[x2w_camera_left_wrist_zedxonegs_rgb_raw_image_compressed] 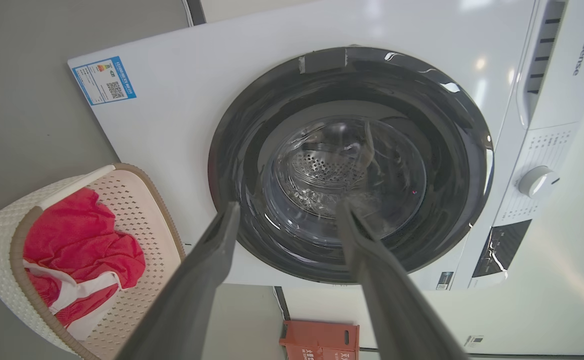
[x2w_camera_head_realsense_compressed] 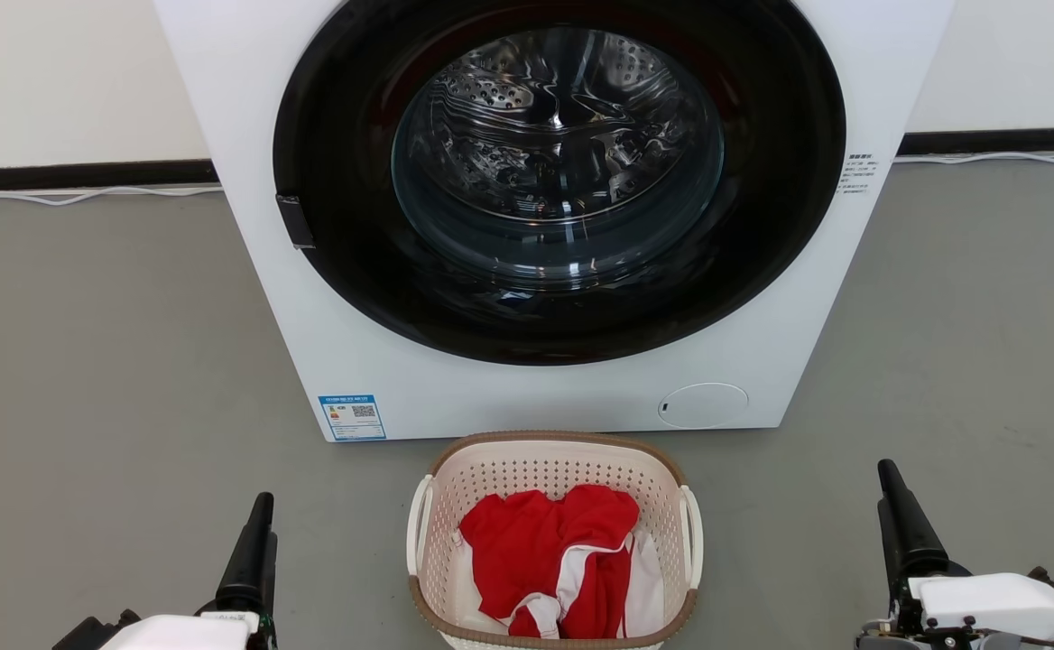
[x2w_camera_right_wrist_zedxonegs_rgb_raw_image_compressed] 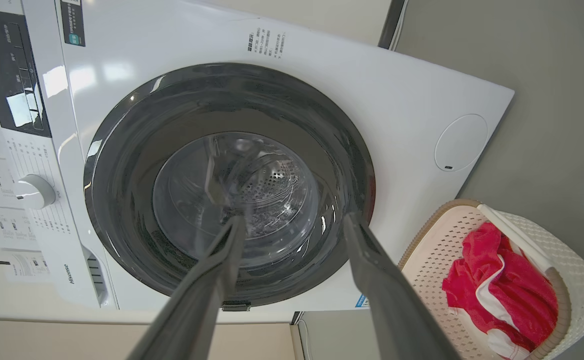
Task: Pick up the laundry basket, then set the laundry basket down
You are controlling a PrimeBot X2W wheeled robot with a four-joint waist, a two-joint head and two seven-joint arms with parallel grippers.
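The laundry basket [x2w_camera_head_realsense_compressed: 552, 469] stands on the grey floor just in front of the washer, cream-white and perforated, with a brown rim and white side handles. Red and white clothes lie inside it. The left wrist view shows the laundry basket [x2w_camera_left_wrist_zedxonegs_rgb_raw_image_compressed: 137, 210] at lower left, and the right wrist view has the laundry basket [x2w_camera_right_wrist_zedxonegs_rgb_raw_image_compressed: 572, 265] at lower right. My left gripper [x2w_camera_head_realsense_compressed: 256, 542] hovers to the basket's left, apart from it; my left gripper [x2w_camera_left_wrist_zedxonegs_rgb_raw_image_compressed: 287, 212] is open and empty. My right gripper [x2w_camera_head_realsense_compressed: 897, 515] is off to the basket's right; my right gripper [x2w_camera_right_wrist_zedxonegs_rgb_raw_image_compressed: 294, 222] is open too, holding nothing.
A white front-loading washer [x2w_camera_head_realsense_compressed: 401, 379] with a shut dark round door [x2w_camera_head_realsense_compressed: 559, 181] rises right behind the basket. A white cable [x2w_camera_head_realsense_compressed: 85, 194] runs along the wall's base. An orange box [x2w_camera_left_wrist_zedxonegs_rgb_raw_image_compressed: 319, 340] sits by the washer's side. Grey floor spreads on both sides.
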